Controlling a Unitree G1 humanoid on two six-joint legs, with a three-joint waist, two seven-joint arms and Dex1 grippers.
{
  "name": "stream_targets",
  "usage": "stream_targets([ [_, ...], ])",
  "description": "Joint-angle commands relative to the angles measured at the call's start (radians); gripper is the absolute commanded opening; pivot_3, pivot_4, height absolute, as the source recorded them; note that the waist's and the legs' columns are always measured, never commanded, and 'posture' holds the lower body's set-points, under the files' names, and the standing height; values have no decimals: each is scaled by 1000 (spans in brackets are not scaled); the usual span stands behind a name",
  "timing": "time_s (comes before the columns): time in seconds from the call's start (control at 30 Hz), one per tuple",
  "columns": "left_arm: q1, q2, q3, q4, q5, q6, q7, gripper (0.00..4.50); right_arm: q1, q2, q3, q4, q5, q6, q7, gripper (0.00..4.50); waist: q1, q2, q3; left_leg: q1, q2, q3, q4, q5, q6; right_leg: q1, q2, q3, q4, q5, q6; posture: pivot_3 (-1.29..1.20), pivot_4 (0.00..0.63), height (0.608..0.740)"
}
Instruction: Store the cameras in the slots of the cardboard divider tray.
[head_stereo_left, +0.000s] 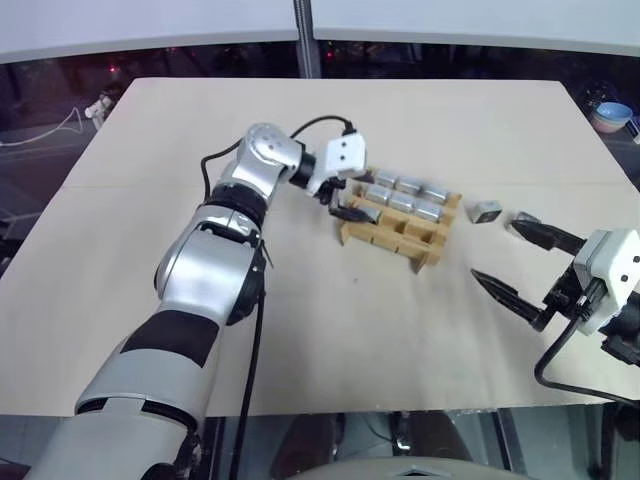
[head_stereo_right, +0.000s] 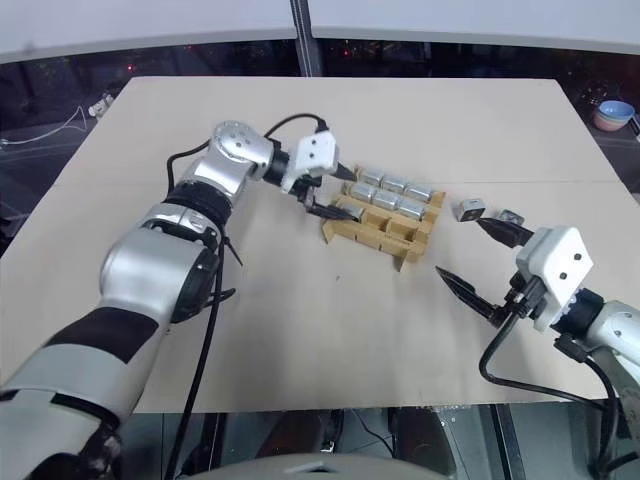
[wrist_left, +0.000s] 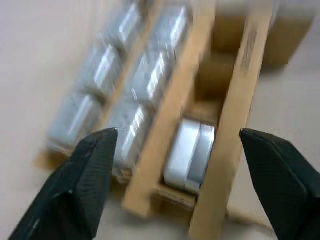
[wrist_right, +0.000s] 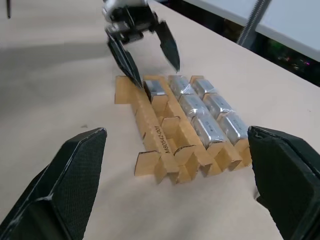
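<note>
Left end effector (wrist_right: 150, 55) spread | right end effector (head_stereo_left: 520, 262) spread | tray (wrist_right: 150, 125): 7 cameras (wrist_right: 210, 127) | table: 2

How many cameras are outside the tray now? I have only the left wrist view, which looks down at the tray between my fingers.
Observer: Two cameras lie on the table, to the right of the cardboard divider tray and apart from it.
Operator: Where is the right gripper?
Observer: The right gripper hovers close to those two, with its fingers open and nothing between them.
Operator: How many slots are free?
Observer: Two, both in the near row. The seventh camera sits at that row's left end.
</note>
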Motion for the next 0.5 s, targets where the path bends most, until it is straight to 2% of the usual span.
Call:
stream_targets([
  [0.03,-18,34,129,-133,-161,141,-136,3795,-6,21,18,8,-146,80,-169,4500,-2,0,0,0,0,0,0,0,0,0,0,0,0,0,0,0,150,740],
  [0.13,156,69,189,-492,-282,363,-109,3795,-18,37,58,69,-245,143,-256,4500,-9,3,-2,1,0,1,0,0,0,-1,0,1,1,0,0,0,150,740],
  [0.2,354,129,208,-876,-417,688,-86,3795,-81,72,82,126,-272,219,-327,4500,-23,6,-3,2,1,1,-2,0,0,-1,0,6,1,0,0,0,150,740],
  [0.27,545,149,257,-1206,-538,911,40,4354,-150,103,104,187,-261,264,-338,4500,-35,8,-5,3,1,1,-4,0,0,-3,1,11,2,0,0,0,150,740],
  [0.37,734,104,336,-1513,-618,1038,281,4466,-245,167,127,270,-314,288,-421,4500,-25,8,-4,2,1,0,-3,0,-1,-5,2,12,3,0,0,0,150,740],
  [0.5,929,140,422,-1775,-726,1136,403,4466,-386,277,170,383,-383,318,-549,4500,-8,8,-6,4,0,1,-2,0,-1,-5,1,12,5,0,0,0,150,740],
])
